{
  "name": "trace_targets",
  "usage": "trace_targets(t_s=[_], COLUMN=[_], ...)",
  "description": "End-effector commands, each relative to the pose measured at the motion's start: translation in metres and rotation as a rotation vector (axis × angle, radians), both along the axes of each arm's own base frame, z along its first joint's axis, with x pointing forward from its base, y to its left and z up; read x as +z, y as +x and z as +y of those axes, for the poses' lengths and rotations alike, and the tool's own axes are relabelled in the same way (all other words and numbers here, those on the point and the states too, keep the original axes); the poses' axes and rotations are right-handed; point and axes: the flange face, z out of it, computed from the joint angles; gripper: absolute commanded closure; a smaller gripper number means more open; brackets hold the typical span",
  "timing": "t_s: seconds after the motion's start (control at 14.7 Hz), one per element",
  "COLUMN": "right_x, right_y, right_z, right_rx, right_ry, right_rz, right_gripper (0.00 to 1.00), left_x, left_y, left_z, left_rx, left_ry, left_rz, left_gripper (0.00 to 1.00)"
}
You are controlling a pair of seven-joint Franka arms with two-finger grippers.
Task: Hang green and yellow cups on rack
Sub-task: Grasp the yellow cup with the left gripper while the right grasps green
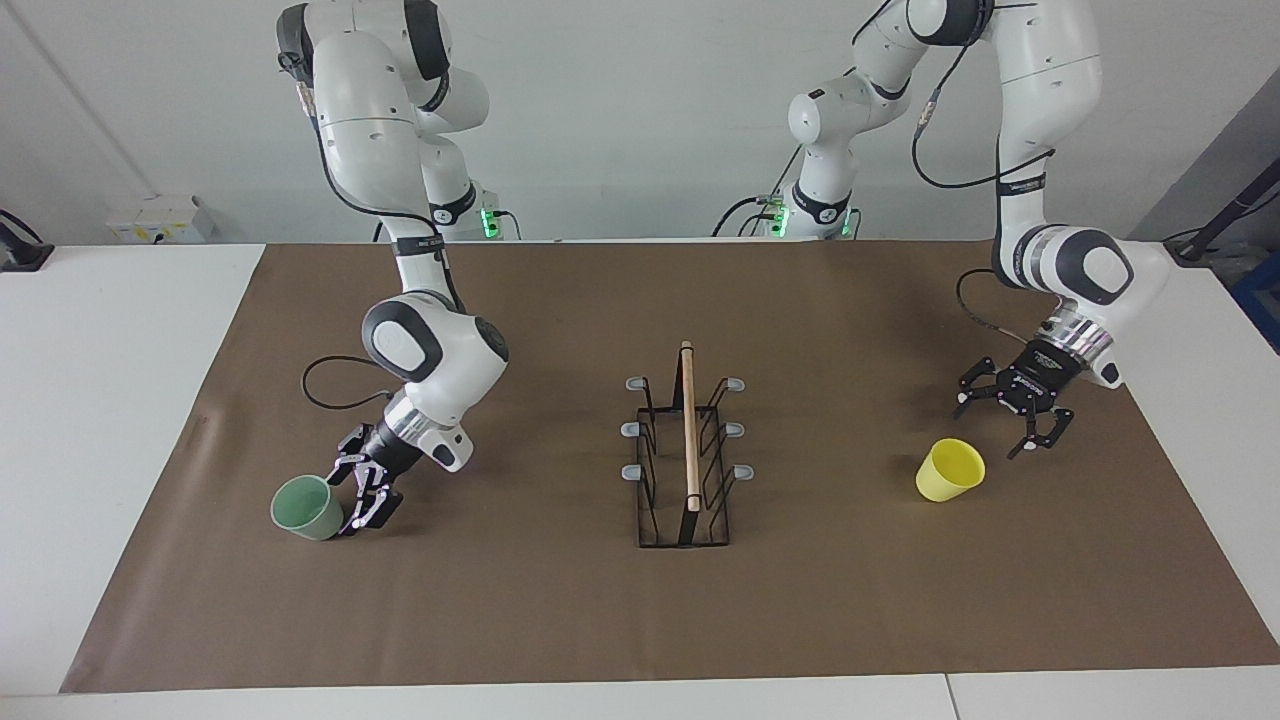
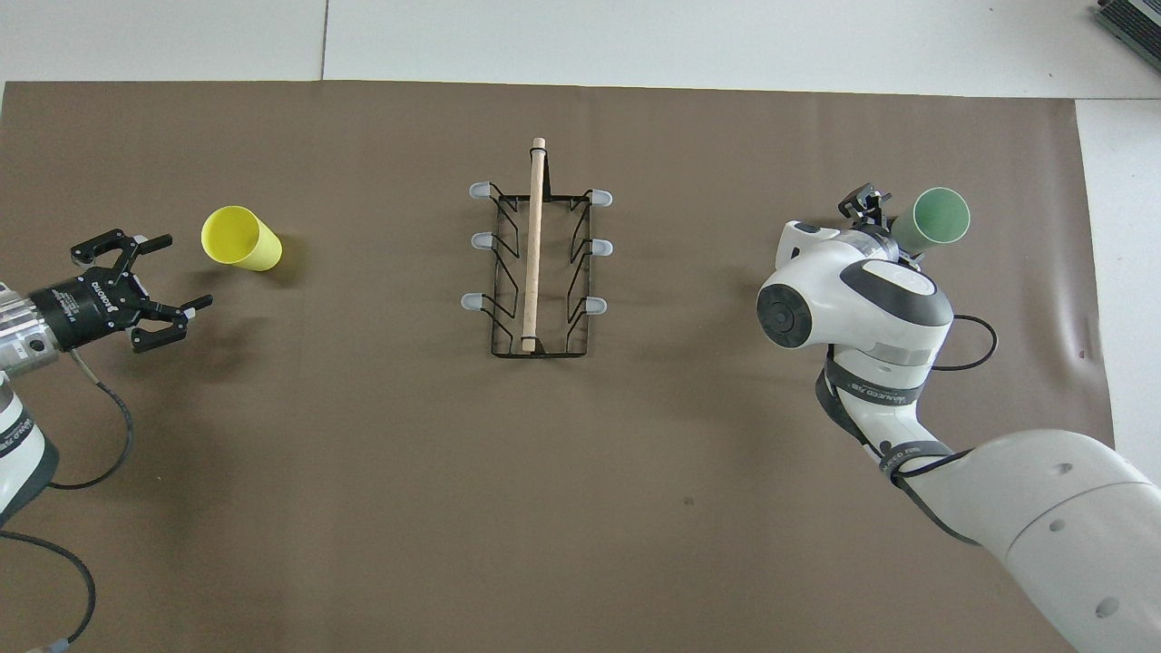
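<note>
Now both spread: right gripper [image 1: 362,492] beside green cup [image 1: 306,507], left gripper [image 1: 1012,413] near yellow cup [image 1: 948,471].

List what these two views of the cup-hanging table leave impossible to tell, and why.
- Overhead view: right gripper mostly hidden under its own white wrist.
- Both views: whether it touches the pale mint green plastic cup, too close to judge.
- Overhead view: left arm cut off by the edge behind the left gripper.
</note>
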Motion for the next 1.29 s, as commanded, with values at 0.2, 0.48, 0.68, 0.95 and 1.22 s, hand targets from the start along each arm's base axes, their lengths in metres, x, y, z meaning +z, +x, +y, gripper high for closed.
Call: trace_targets(t_s=[0.2,0.48,0.68,0.95,1.22], right_x=[-0.004,-0.003,-0.004,-0.007,-0.011], right_y=[-0.008,-0.007,-0.006,-0.007,-0.008], right_z=[-0.023,-0.04,-0.05,-0.057,-0.06], right_rx=[0.026,0.038,0.038,0.034,0.066], right_ry=[-0.007,-0.025,-0.008,0.003,0.013], right_rz=[-0.025,-0.056,-0.083,-0.095,-0.086], right_gripper=[0.0,0.0,0.0,0.0,0.0], left_x=[-0.03,-0.034,-0.038,-0.044,-0.046], left_y=[0.0,0.005,0.011,0.016,0.017], left_z=[0.014,-0.008,-0.02,-0.034,-0.039], left_rx=[0.004,-0.021,0.03,0.131,0.161], left_ry=[-0.123,-0.115,-0.12,-0.126,-0.152], left_rz=[-0.083,-0.091,-0.091,-0.081,-0.084], left_gripper=[0.0,0.0,0.0,0.0,0.0])
